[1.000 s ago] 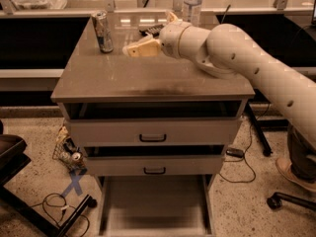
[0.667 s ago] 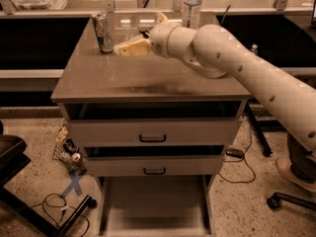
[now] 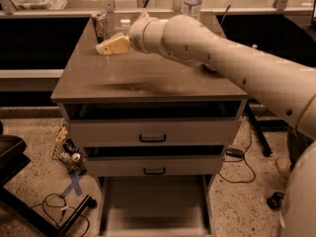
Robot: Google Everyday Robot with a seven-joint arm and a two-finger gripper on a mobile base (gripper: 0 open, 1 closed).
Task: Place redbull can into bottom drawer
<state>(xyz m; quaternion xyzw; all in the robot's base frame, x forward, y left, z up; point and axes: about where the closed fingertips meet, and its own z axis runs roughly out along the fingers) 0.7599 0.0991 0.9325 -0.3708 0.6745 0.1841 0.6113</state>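
Note:
The redbull can (image 3: pixel 100 25) stands upright at the back left of the cabinet top (image 3: pixel 148 78). My gripper (image 3: pixel 104 46) reaches in from the right on its pale arm, in front of the can, with its cream fingers (image 3: pixel 112 45) pointing left; the tips are well above the cabinet top. The bottom drawer (image 3: pixel 154 206) is pulled out at floor level below the cabinet, and its floor is bare.
A clear water bottle (image 3: pixel 192 3) with a white cap stands at the back right of the top. Two upper drawers with black handles (image 3: pixel 152 138) are slightly ajar. Cables and small cans (image 3: pixel 69 157) lie on the floor at left. A dark chair base sits at lower left.
My gripper has moved left across the cabinet top toward the redbull can. The can has not moved.

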